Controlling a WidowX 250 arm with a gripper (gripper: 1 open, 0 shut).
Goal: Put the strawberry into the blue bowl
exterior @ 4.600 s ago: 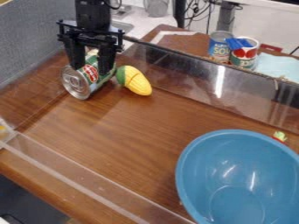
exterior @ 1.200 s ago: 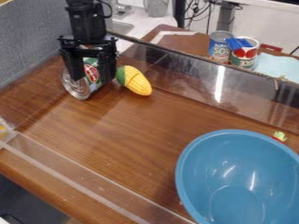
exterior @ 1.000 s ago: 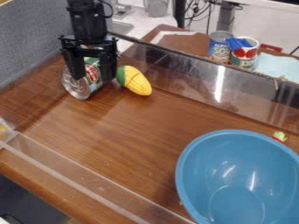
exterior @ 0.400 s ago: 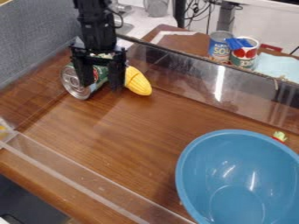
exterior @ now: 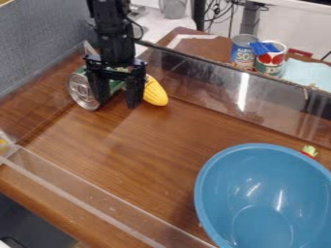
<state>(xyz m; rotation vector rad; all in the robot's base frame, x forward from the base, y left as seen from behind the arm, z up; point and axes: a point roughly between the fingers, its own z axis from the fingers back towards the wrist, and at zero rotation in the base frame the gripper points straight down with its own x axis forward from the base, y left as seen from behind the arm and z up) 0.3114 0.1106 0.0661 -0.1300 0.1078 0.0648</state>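
Camera view. The gripper [exterior: 115, 95] hangs with its jaws spread apart and pointing down, just beside a green tin can [exterior: 88, 90] lying on its side and a yellow corn cob [exterior: 154, 92]. The strawberry can just be made out; it sits behind the blue bowl's upper-right rim. The blue bowl [exterior: 265, 198], smooth glossy plastic, rests well apart at lower right on the polished wooden worktop [exterior: 123, 155]. Risk: the crowded jaws could close on the can or corn instead.
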